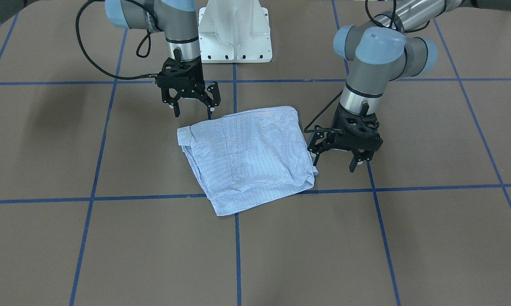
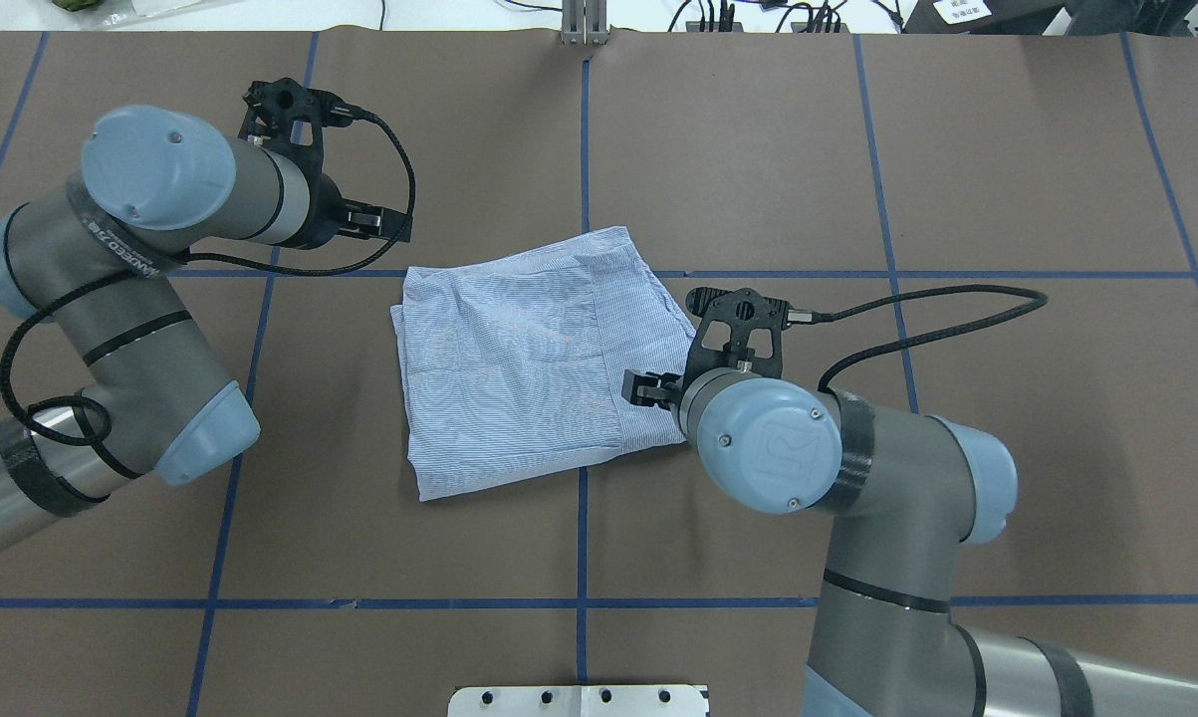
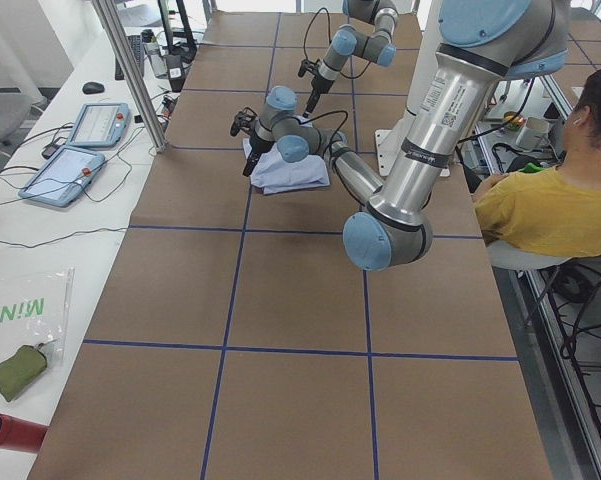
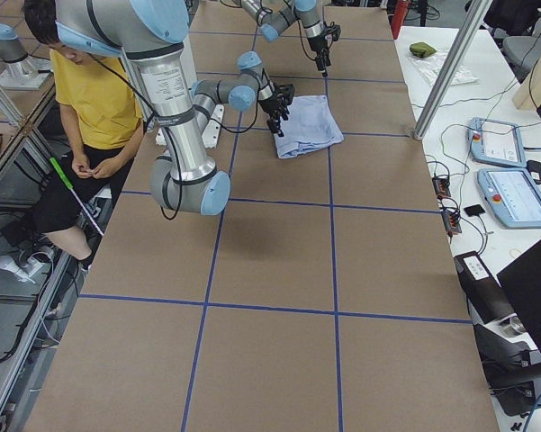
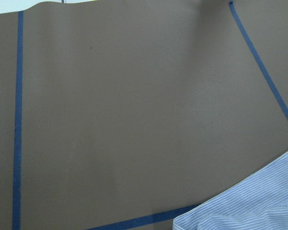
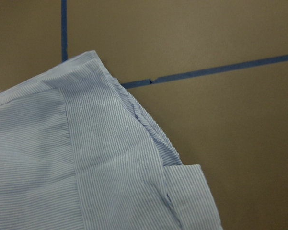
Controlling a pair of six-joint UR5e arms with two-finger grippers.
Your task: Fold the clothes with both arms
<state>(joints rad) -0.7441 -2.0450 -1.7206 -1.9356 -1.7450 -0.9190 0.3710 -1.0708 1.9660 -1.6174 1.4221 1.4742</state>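
Note:
The light blue striped shirt [image 1: 251, 157] lies folded into a rough square on the brown table, also in the overhead view [image 2: 529, 358]. My left gripper [image 1: 335, 165] hangs open and empty just beside the shirt's far corner on my left; it shows in the overhead view [image 2: 364, 219]. My right gripper [image 1: 193, 114] hangs open and empty just off the shirt's near corner on my right, above that corner in the overhead view [image 2: 646, 388]. The left wrist view catches only a shirt corner [image 5: 249, 215]. The right wrist view shows a shirt edge and a cuff [image 6: 187, 191].
The white pedestal base [image 1: 234, 34] stands behind the shirt. Blue tape lines [image 1: 238, 250] grid the brown table. A seated person in yellow [image 3: 550, 205] is at the robot's side. Two teach pendants [image 4: 513, 175] and a metal pole [image 3: 130, 70] stand along the far edge.

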